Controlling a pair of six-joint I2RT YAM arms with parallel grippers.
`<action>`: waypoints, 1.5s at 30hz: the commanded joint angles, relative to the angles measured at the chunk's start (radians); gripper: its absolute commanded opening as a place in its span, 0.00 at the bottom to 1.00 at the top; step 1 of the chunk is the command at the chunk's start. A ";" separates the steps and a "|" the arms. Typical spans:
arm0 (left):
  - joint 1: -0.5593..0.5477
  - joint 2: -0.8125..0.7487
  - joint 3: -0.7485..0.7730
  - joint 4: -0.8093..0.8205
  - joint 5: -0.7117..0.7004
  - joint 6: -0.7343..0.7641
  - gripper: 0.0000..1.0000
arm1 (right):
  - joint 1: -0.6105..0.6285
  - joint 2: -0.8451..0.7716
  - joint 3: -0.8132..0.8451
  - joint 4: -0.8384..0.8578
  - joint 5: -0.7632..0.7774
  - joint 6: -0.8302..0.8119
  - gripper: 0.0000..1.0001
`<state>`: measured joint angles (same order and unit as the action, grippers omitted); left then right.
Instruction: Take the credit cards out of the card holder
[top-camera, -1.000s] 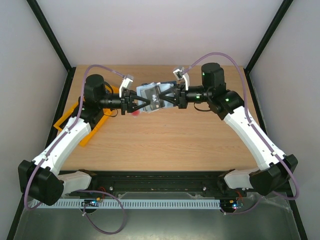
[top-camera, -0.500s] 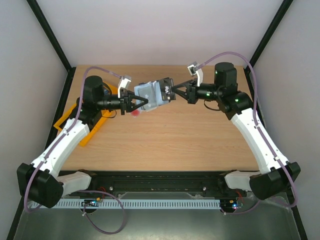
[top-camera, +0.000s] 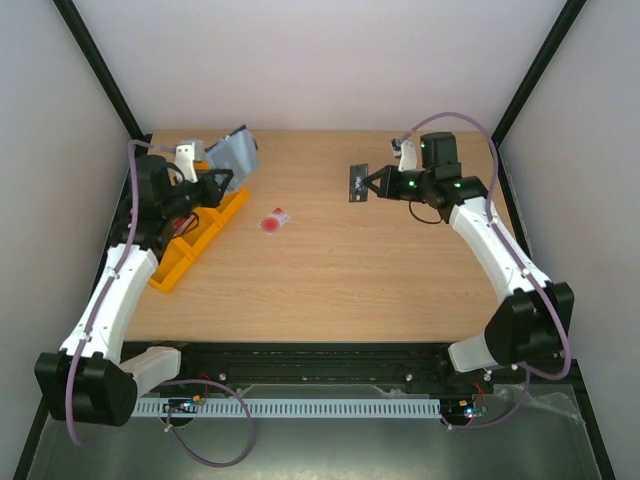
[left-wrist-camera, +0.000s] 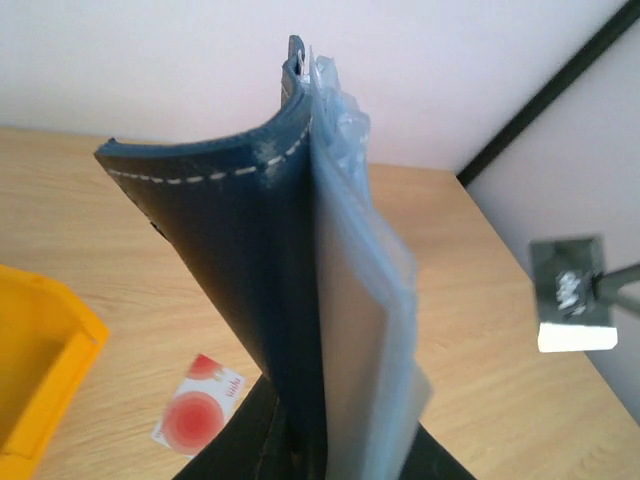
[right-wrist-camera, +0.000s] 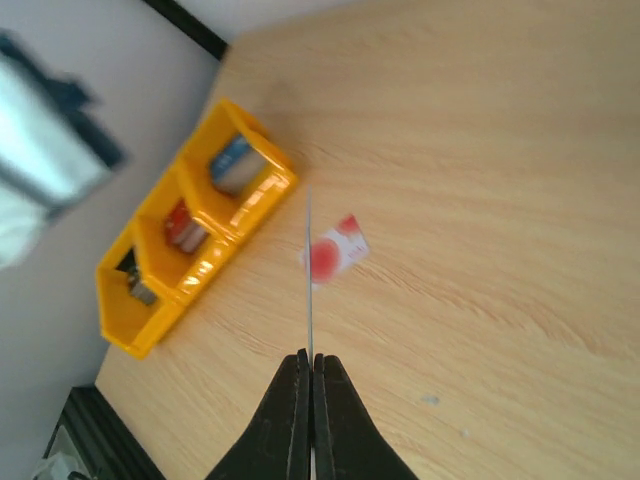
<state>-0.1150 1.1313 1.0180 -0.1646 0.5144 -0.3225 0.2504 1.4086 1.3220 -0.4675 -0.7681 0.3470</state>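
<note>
Upper left of the top view, we see the orange tray (top-camera: 190, 245) on the desk (top-camera: 350, 285). Just above it in the frame, the left end effector (top-camera: 218, 178) is clamped on the card holder (top-camera: 234, 153), which is held up in the air, navy cover bent and clear pockets showing. Left of centre, the white card (top-camera: 274, 222) with the red mark lies flat on the desk, near the tray but apart from it. Upper right, the right end effector (top-camera: 368, 185) is pinched together on the VIP card (top-camera: 356, 183), which is off the desk and edge-on in the right wrist view.
</note>
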 joint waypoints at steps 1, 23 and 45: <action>0.046 -0.062 -0.007 0.012 0.015 -0.003 0.02 | 0.001 0.055 -0.063 -0.022 0.095 0.118 0.02; -0.346 0.238 -0.019 -0.189 0.318 0.310 0.02 | 0.002 0.221 0.073 -0.074 0.099 0.092 0.02; -0.306 0.558 -0.050 -0.054 -0.017 0.507 0.99 | 0.005 0.137 0.114 -0.154 0.143 0.128 0.02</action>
<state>-0.4690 1.7916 0.9852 -0.3122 0.6781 0.2165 0.2504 1.5669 1.3872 -0.5835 -0.6228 0.4820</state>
